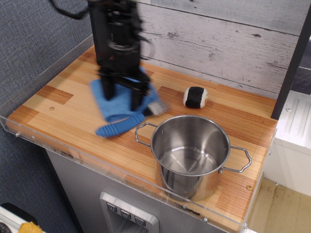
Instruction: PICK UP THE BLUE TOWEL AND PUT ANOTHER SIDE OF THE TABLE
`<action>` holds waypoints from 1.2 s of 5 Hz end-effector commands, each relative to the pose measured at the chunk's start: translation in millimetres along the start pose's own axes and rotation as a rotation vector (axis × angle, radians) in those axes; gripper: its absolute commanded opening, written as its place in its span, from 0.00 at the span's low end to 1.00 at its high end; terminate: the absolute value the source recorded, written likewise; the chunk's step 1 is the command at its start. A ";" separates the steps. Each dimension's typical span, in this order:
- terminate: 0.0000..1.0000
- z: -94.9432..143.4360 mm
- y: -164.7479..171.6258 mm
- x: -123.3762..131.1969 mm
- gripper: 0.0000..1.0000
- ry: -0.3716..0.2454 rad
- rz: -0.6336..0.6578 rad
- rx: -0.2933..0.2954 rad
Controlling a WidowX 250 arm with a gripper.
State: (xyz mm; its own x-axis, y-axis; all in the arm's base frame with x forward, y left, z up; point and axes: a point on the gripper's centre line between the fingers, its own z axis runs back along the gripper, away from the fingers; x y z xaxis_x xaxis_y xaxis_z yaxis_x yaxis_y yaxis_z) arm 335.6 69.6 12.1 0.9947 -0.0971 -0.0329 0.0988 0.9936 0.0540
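gripper (pixel 123 96) and blue towel (pixel 116 101) motion-blurred, spork (pixel 121 124) head blurred too

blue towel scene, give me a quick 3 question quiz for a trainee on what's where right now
1. True or false: the folded light-blue terry towel lies partly over the blue ribbed-handled spork.
2. Which thing is nearest the white plank back wall? A) the round black-and-white ball B) the two-handled stainless steel pot C) the spork
3. Fill in: the black robot gripper stands over the ____, its fingers pointing down.

Key: 1 false, the towel's lower edge only lies against the spork, though the picture is blurred by motion. 2 A. 3 towel; whether the fingers are pinching it cannot be told through the blur.
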 end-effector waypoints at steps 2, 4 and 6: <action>0.00 24.2 -92.5 -11.3 1.00 -0.034 -0.214 -0.038; 0.00 28.8 -132.5 -24.0 1.00 -0.036 -0.309 -0.048; 0.00 35.9 -115.3 -16.9 1.00 -0.068 -0.256 -0.039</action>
State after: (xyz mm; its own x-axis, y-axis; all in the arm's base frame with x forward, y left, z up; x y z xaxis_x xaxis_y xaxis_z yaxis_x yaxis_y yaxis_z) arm 309.2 -46.4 20.0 0.9390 -0.3412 -0.0423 0.3416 0.9399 0.0005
